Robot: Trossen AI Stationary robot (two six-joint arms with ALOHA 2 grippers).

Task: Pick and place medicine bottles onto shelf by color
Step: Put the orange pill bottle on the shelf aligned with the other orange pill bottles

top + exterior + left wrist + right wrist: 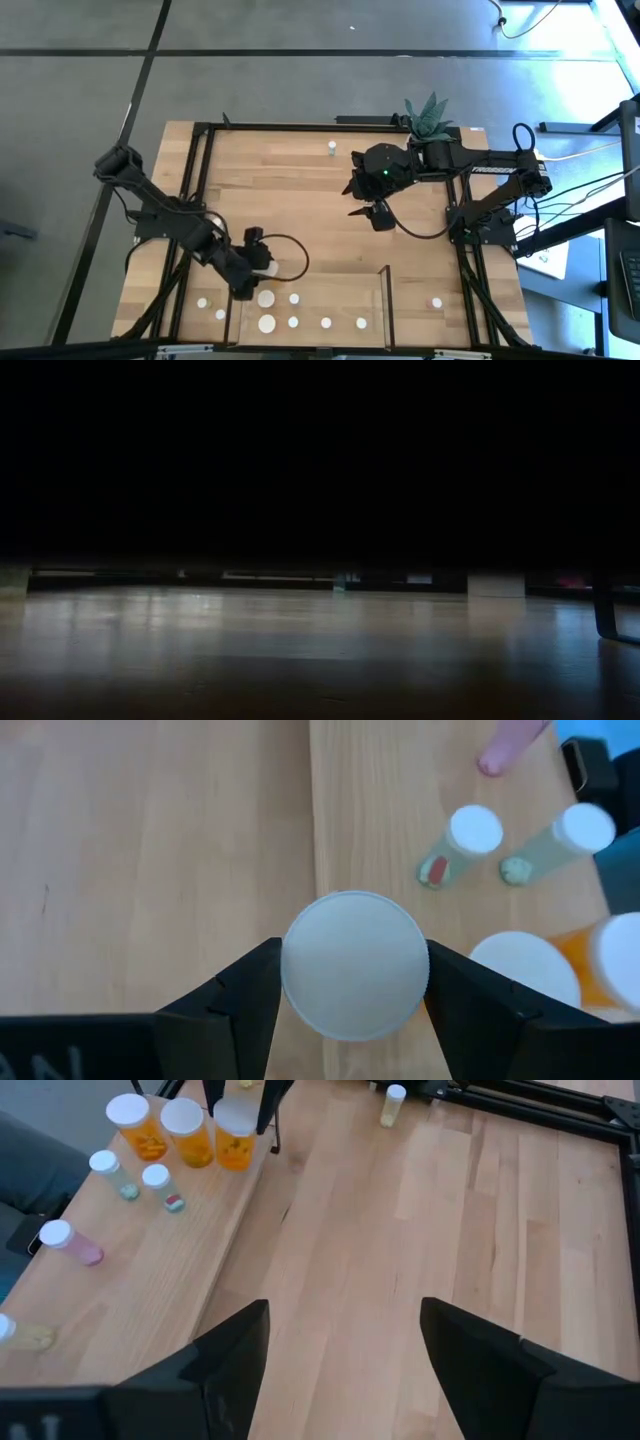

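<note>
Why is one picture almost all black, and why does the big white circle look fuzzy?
The low view is very dark: only a dim sheen on the table shows, with no bottles or arms to make out. In the left wrist view, the white cap sits so close between the left gripper fingers that it looks soft, while the small bottles farther off look sharper.

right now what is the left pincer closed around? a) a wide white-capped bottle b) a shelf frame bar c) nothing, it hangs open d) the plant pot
a: in the left wrist view the left pincer has a finger on each side of the wide white-capped bottle, above the shelf edge.
</note>
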